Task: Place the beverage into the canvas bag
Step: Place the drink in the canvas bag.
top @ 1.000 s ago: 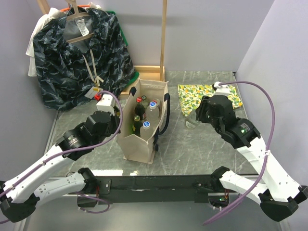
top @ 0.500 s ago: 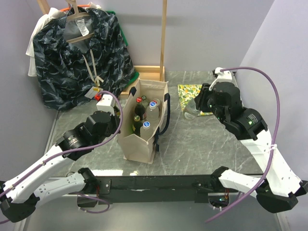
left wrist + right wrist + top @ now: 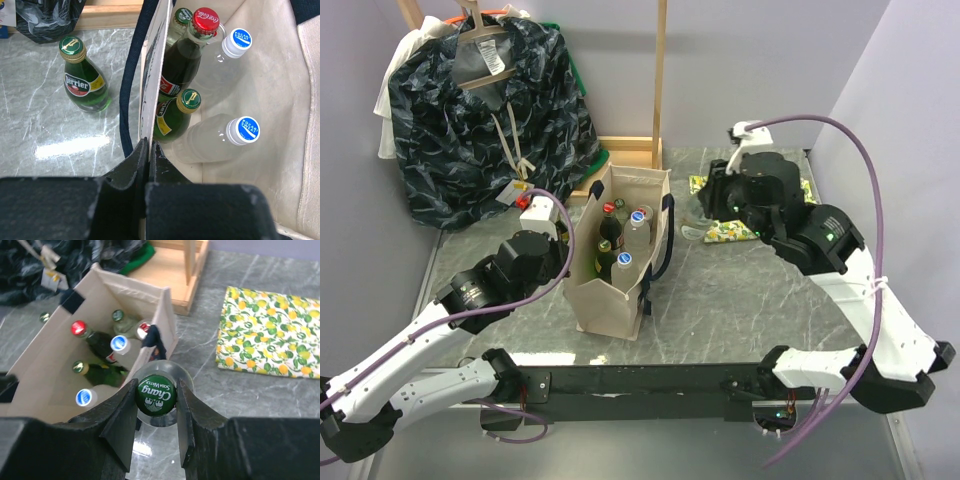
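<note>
Chang soda water bottle (image 3: 155,394) is hanging clamped at its green-capped top between my right gripper's (image 3: 155,402) fingers, outside and just right of the canvas bag (image 3: 610,300), whose side wall my left gripper (image 3: 149,150) is pinching tight.

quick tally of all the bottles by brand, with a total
Perrier: 2
Pocari Sweat: 2
Coca-Cola: 1
Chang soda water: 1
green-capped bottle, label unread: 1
Total: 7, not counting one more cap by the canvas bag handle, too hidden to tell
</note>
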Robot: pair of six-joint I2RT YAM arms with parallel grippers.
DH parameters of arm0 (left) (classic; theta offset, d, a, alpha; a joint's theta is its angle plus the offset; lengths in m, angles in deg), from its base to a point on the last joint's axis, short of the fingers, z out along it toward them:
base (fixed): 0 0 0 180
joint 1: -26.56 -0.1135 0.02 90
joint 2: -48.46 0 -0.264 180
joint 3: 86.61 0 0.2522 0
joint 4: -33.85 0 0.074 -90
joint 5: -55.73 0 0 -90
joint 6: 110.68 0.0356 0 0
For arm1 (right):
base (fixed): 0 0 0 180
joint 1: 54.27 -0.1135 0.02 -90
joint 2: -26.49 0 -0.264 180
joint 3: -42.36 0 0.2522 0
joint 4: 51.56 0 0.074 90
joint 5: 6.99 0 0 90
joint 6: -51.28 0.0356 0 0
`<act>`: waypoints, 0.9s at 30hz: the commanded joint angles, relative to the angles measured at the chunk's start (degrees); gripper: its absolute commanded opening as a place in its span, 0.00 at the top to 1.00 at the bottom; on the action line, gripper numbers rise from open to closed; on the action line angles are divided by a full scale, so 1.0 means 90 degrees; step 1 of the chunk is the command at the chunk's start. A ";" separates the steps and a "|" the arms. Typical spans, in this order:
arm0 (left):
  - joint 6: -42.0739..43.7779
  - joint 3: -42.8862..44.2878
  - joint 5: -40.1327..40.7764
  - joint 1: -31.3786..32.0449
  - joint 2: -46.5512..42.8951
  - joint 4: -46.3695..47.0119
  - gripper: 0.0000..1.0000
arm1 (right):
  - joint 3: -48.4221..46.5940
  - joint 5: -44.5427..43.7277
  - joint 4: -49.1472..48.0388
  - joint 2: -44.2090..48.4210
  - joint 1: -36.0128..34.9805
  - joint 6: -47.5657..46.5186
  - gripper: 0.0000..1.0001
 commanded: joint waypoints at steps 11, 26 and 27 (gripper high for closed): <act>0.0016 0.0049 0.0068 -0.0012 -0.0279 0.0543 0.99 | -0.1834 -0.0765 -0.0886 -0.0766 -0.1371 -0.0516 1.00; 0.0006 0.0098 0.0088 -0.0012 -0.0181 0.0553 0.99 | -0.2304 -0.0745 -0.0935 -0.1488 -0.2171 -0.0731 1.00; 0.0006 0.0088 0.0097 -0.0012 -0.0181 0.0544 0.99 | -0.2284 -0.0716 -0.0974 -0.1556 -0.2220 -0.0731 1.00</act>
